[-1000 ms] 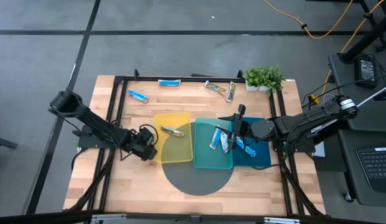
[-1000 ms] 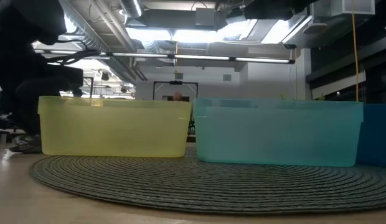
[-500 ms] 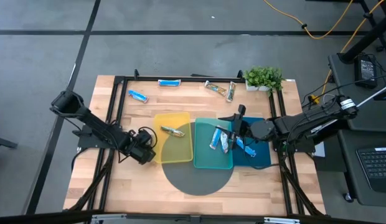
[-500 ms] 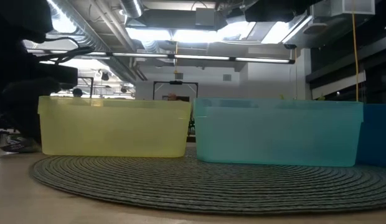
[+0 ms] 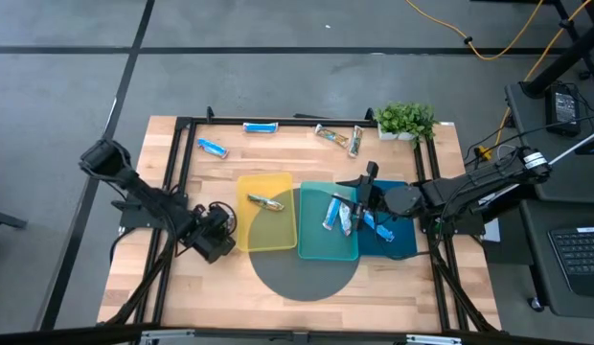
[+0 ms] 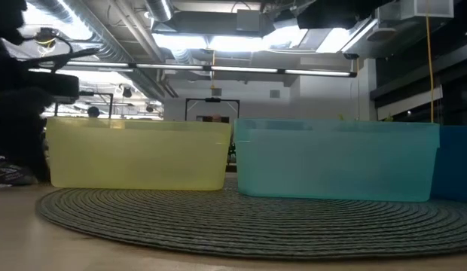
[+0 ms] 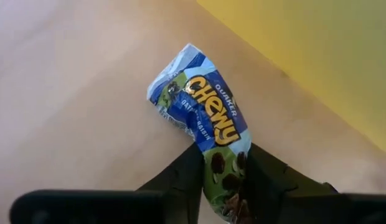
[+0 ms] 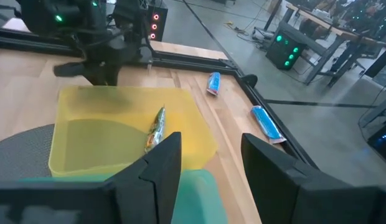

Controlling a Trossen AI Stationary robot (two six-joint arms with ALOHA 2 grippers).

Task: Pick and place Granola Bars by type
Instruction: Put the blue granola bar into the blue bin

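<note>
Presently, a blue-and-white granola bar [image 7: 205, 127] is being pinched by the left gripper [image 7: 223, 180] beside the yellow tray [image 5: 267, 226].
Slippage is being risked by the end-only wrapper grip; the right gripper [image 8: 208, 155] is being held released.

the wooden bench [image 5: 278, 149] carries a round grey mat [image 5: 307, 273] with yellow [image 5: 268, 230], teal [image 5: 326, 244] and dark blue [image 5: 402, 244] trays, four loose granola bars [image 5: 212, 148] and a potted plant [image 5: 405, 120]

Bare wood left of yellow tray [image 5: 266, 226]; its wall blocks rightward passage.
</note>
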